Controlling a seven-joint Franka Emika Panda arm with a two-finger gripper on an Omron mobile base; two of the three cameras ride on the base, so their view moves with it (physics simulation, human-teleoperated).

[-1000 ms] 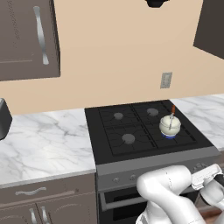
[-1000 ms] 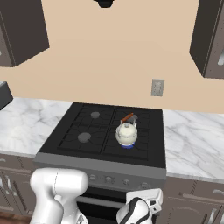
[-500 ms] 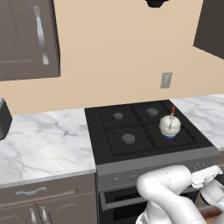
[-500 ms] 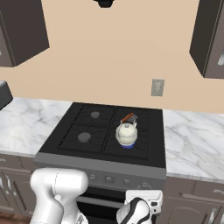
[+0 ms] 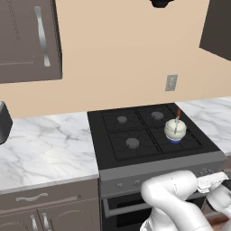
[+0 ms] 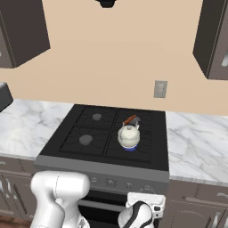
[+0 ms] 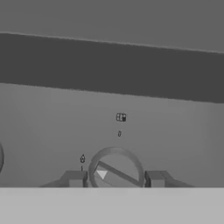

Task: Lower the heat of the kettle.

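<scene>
The stove (image 5: 153, 135), a broad black gas range with a grey front panel, stands directly ahead of the pincer (image 7: 116, 179), and the marble counter (image 5: 45, 149) runs off to either side of it, with dark cabinets (image 5: 27, 40) high above and a beige wall behind. A wall outlet (image 6: 160, 89) sits well above and beyond the pincer, past the cooktop.

The kettle (image 6: 128, 136) rests on the near right burner, above and beyond the pincer, with a blue ring of flame at its base. It looks small, hard and smooth, probably light, and its thin upright handle is the natural place to lift it. The task, though, calls for no lifting: the thing to work is the knob (image 7: 116, 168) on the front panel, just below the kettle's burner.

In the hand view that knob lies right between the two fingertips (image 7: 74, 178), a round grey dial with a raised bar across it, tilted off level. The pincer is open about it, a tip at each flank, though whether the pads truly bite the rim I cannot tell. The knob looks stiff and smooth, so a firm squeeze on its rim seems wise, lest the tips slip as the wrist turns. Small markings (image 7: 121, 117) lie on the panel just beyond the knob.
</scene>
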